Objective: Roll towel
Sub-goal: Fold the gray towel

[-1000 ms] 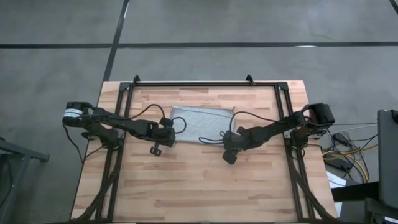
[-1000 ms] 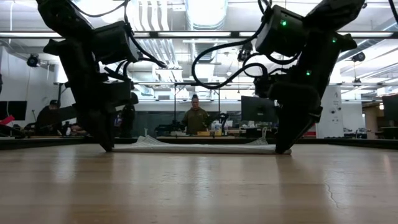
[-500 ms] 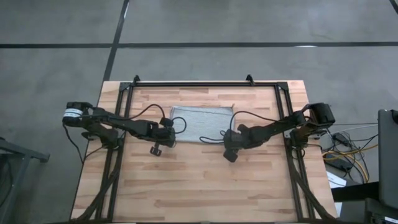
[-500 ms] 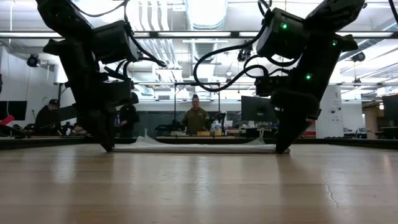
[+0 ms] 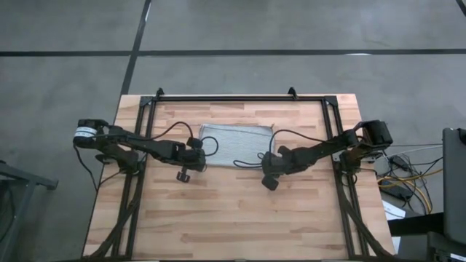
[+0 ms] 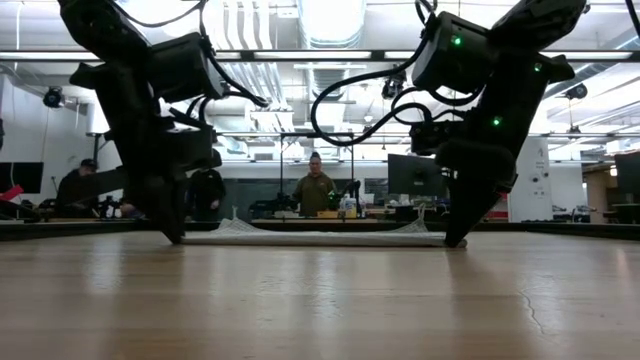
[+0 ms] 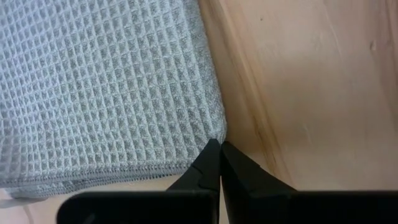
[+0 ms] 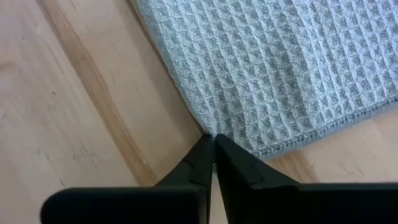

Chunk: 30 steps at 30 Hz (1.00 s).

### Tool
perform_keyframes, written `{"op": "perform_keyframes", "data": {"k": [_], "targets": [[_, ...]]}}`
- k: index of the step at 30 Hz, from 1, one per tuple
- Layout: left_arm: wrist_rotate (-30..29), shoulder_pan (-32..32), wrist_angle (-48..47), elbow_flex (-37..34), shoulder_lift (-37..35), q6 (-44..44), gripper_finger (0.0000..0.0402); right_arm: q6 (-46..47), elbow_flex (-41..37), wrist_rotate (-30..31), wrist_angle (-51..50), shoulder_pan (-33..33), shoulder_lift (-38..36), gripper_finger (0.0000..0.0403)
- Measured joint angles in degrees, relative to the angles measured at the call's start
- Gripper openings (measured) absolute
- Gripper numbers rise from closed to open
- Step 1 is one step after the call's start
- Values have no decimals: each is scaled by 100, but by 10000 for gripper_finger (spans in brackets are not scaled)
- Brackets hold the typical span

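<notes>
The light grey-blue towel (image 5: 234, 144) lies spread flat on the wooden table (image 5: 233, 218), a little toward the far side; in the low view the towel (image 6: 310, 238) is a thin strip between the two arms. My left gripper (image 5: 199, 162) is shut at its near left corner. My right gripper (image 5: 268, 165) is shut at its near right corner. Both point steeply down, with their tips at the table top. The left gripper (image 6: 172, 238) and the right gripper (image 6: 452, 240) also show in the low view. My left gripper pinches the towel's near left corner (image 7: 216, 132) between the free ends of its two fingers (image 7: 205, 163), coming steeply from above. The corner lies on the table and the cloth is flat and slack. My right gripper pinches the towel's near right corner (image 8: 210, 129) at the very tip of its two fingers (image 8: 230, 160), slanting down from above. The corner rests on the wood; the towel beyond it lies flat.
Black frame rails (image 5: 149, 116) run along the table's far edge and both sides. Cables (image 5: 244, 161) trail over the towel near each wrist. Bare wood fills the near half of the table. People (image 6: 316, 190) sit in the room beyond the far edge.
My right gripper has shut its fingers at the towel's near right corner and stayed in place. The towel has kept flat.
</notes>
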Motion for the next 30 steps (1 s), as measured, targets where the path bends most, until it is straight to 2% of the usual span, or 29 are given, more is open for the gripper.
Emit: {"op": "perform_keyframes", "data": {"k": [6,15,22,30], "targets": [[-1,0,83,0,-138,-423,1,123,2,62,4,4,-10,9],[2,0,66,11,-982,-1193,1,425,4,85,4,13,-546,8],[787,-44,99,13,-1329,-1720,0,437,9,29,10,31,-1065,8],[908,-490,202,13,-1265,-2417,0,717,9,-546,9,243,-1149,8]]}}
